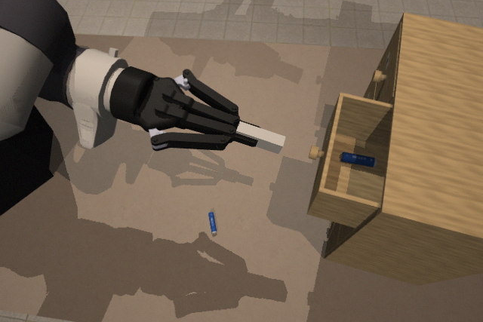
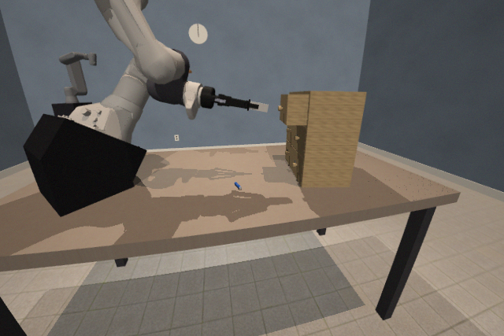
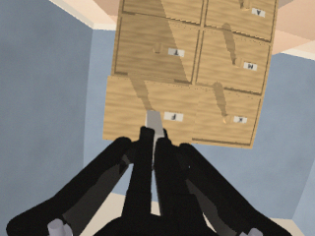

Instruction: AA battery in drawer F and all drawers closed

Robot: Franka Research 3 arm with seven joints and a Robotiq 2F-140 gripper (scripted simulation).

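A thick blue battery point(image 1: 358, 159), apparently the AA, lies in the open drawer F point(image 1: 343, 204) point(image 2: 298, 108) point(image 3: 123, 108). The drawer sticks out of the top row of the wooden chest point(image 1: 436, 135) point(image 2: 333, 141) and looks about level. A smaller, thinner blue battery point(image 1: 212, 222) point(image 2: 237, 186) lies on the table. My gripper point(image 1: 260, 135) point(image 2: 259, 106) point(image 3: 152, 121) is shut on a pale stick. It points nearly level at the drawer front, a short gap before the knob point(image 1: 315, 152) point(image 2: 280, 108). The stick hides that knob in the wrist view.
The neighbouring drawer in the same row, with its knob point(image 1: 378, 75) point(image 3: 224, 119), looks pushed in. The other visible drawers, such as the one marked M point(image 3: 221, 56), also look pushed in. The table point(image 2: 203, 238) has its near edge in front of the chest's side.
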